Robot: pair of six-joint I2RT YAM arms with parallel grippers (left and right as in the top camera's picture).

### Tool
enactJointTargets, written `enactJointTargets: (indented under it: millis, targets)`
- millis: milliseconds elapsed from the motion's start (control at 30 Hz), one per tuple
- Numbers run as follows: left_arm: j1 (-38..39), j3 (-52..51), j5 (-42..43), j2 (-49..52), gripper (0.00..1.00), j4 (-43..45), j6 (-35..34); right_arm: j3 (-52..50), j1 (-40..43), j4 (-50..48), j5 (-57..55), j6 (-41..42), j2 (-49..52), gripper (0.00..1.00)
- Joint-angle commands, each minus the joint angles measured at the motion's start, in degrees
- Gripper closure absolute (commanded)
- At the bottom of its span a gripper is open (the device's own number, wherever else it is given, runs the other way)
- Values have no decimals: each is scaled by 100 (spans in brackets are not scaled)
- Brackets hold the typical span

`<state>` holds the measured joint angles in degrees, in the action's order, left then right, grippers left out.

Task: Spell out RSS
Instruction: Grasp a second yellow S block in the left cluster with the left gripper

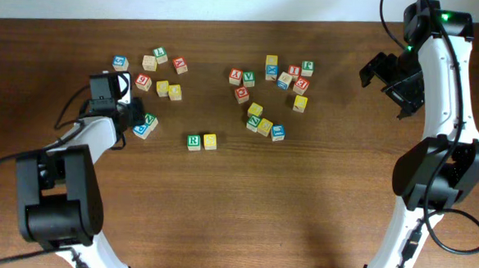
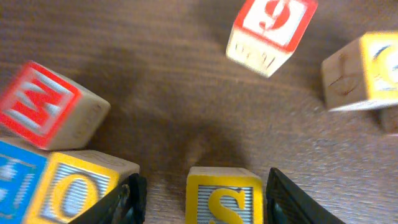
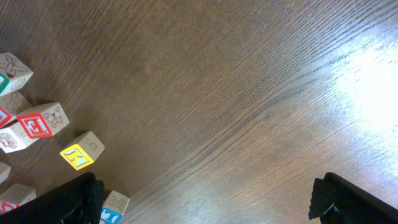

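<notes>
Left gripper (image 2: 204, 186): low over the table (image 1: 318, 204) at the left, jaws about half open and standing either side of the S cube (image 2: 224, 200); a gap shows at the left finger and the right finger is very near the cube, so nothing is gripped yet. S cube: pale face, yellow letter and border, flat on the table at the near edge of the left group. O cube (image 2: 74, 190): just left of the left finger, close enough to be nudged as the jaws close. Red cube (image 2: 43, 106): beyond it, tilted, clear of the jaws. Handling, as judged: painted wood, light, stiff, not fragile, perhaps a little slick; best pinched on two opposite side faces, centred and square, so it does not twist out. R cube (image 1: 193, 141): near centre, white face, green letter. Yellow cube (image 1: 210, 141): just off its right side; letter too small to read, probably the first S, which leaves the place to its right open. Loose cubes (image 1: 270, 95): scattered far centre. Right gripper (image 3: 205, 196): raised at far right, fully spread, empty.
</notes>
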<state>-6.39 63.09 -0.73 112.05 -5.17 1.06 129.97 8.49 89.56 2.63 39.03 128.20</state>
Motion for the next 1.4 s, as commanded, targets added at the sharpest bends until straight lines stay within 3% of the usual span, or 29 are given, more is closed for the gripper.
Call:
enactJointTargets:
  millis: [0, 467, 967, 1367]
  targets:
    - [0, 7, 304, 142, 48, 46, -37, 81, 20, 0, -31, 24, -140, 2]
    - [0, 7, 286, 142, 51, 306, -35, 81, 20, 0, -31, 24, -140, 2]
    - [0, 7, 291, 70, 71, 256, -37, 81, 20, 0, -31, 24, -140, 1]
    - [0, 7, 350, -1110, 75, -391, -42, 81, 20, 0, -31, 24, -140, 2]
